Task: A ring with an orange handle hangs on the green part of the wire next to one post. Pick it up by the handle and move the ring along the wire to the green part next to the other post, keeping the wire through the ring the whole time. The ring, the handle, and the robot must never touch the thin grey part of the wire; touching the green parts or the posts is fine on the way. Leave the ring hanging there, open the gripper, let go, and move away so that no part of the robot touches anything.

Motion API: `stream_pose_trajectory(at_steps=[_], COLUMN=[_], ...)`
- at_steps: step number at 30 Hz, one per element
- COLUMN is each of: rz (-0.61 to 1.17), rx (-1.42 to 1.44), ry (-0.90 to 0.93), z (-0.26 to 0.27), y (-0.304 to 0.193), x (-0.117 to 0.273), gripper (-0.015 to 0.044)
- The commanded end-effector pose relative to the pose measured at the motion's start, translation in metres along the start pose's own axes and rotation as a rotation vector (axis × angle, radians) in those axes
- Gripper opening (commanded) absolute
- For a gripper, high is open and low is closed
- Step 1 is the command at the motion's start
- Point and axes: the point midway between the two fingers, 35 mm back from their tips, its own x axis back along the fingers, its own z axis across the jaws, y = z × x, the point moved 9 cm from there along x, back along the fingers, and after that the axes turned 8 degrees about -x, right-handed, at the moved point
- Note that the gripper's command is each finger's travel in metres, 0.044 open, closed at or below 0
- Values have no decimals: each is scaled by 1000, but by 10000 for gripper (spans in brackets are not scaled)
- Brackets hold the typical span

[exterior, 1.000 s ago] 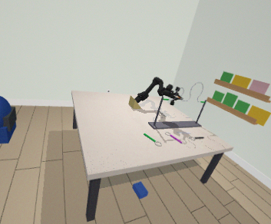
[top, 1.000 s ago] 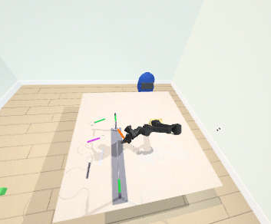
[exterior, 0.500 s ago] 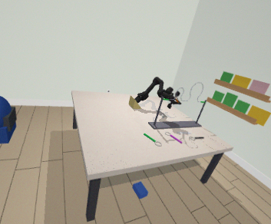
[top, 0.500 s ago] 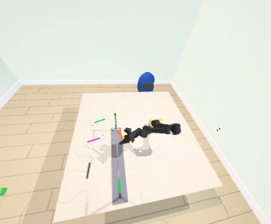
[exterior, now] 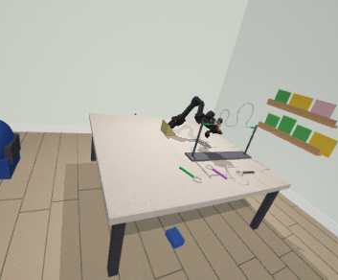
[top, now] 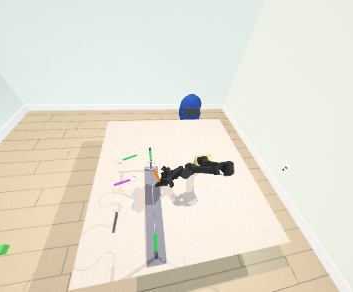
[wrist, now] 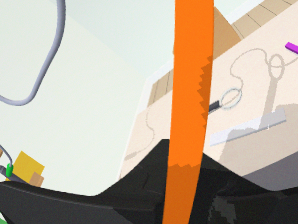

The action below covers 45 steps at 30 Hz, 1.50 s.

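My gripper [top: 160,183] [wrist: 171,147] is shut on the orange handle [top: 156,175] [exterior: 218,128] [wrist: 192,75], above the dark base [top: 155,220] [exterior: 222,155]. The ring [top: 150,165] is at the handle's far end, near the far post in the top view; it is outside the wrist view. Whether the wire runs through it or touches it is too small to tell. The bent grey wire [wrist: 61,25] shows left of the handle in the wrist view. One green part [top: 150,153] [exterior: 206,124] is beside the nearer post [exterior: 198,139], the other [top: 155,242] [exterior: 253,127] beside the opposite post [exterior: 252,140].
Beside the base lie a green-handled ring tool [top: 130,157] [exterior: 187,172], a magenta-handled one [top: 122,182] [exterior: 219,174] and a black-handled one [top: 115,222] [exterior: 247,172]. A pale strip [top: 131,205] [wrist: 250,128] lies between them and the base. A yellow object [exterior: 167,128] stands by the arm's base.
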Motion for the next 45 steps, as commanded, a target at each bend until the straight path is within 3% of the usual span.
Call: stream_pose_trajectory(at_steps=[1, 45], rz=[5, 44], rx=[58, 625], ry=[-40, -305], z=[-11, -75], y=[2, 46], x=[3, 28], gripper=[-150, -150])
